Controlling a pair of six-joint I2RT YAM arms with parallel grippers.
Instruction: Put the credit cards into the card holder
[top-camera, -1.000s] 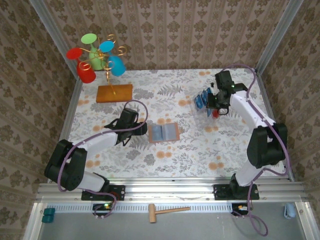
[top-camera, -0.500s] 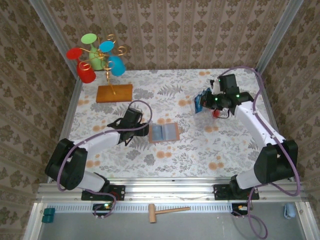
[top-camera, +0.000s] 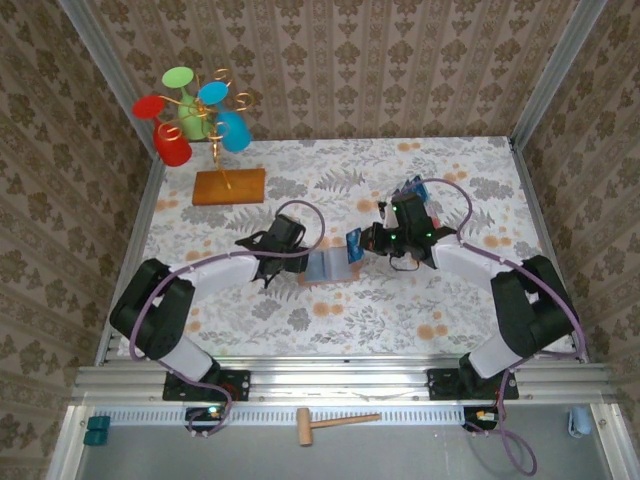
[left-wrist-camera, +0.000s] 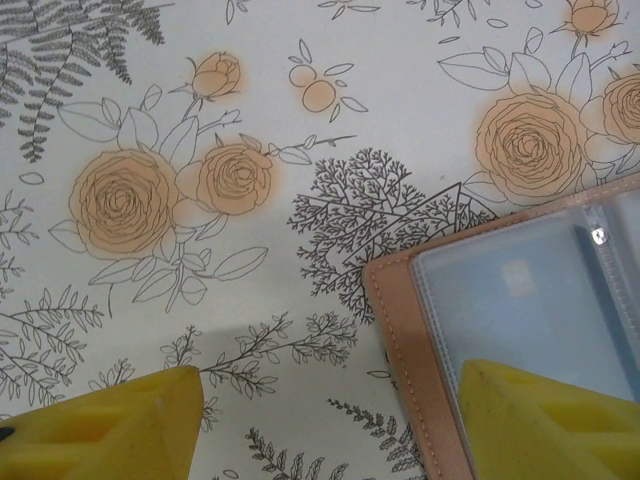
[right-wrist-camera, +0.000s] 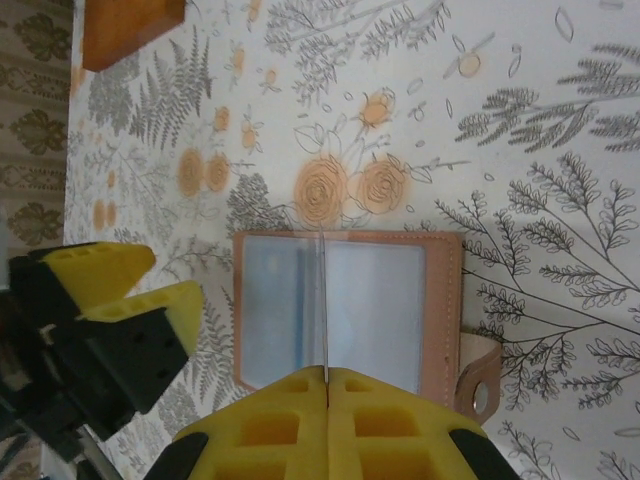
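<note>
We've got the card holder (top-camera: 328, 268) lying open like a book on the table (top-camera: 450, 160), roughly mid-table, greyish-blue pockets facing up. The left hand (left-wrist-camera: 330, 440) is spread wide at the holder's left edge. On the left wrist camera, one yellow fingertip (left-wrist-camera: 550, 420) is over the inner page and the other is over bare tablecloth. We can't tell if it's actually touching.

The right hand (right-wrist-camera: 328, 385) is pressed together, pinching one credit card (top-camera: 352, 238). On the right wrist camera the card shows edge-on as a thin line, right in line with the holder's centre fold. From above it sits by the holder's far right corner. We can't tell whether it's touching the pocket.

The other credit cards (top-camera: 412, 188) are standing in the clear tray (top-camera: 425, 195), further right and farther back, well apart from the holder.
</note>
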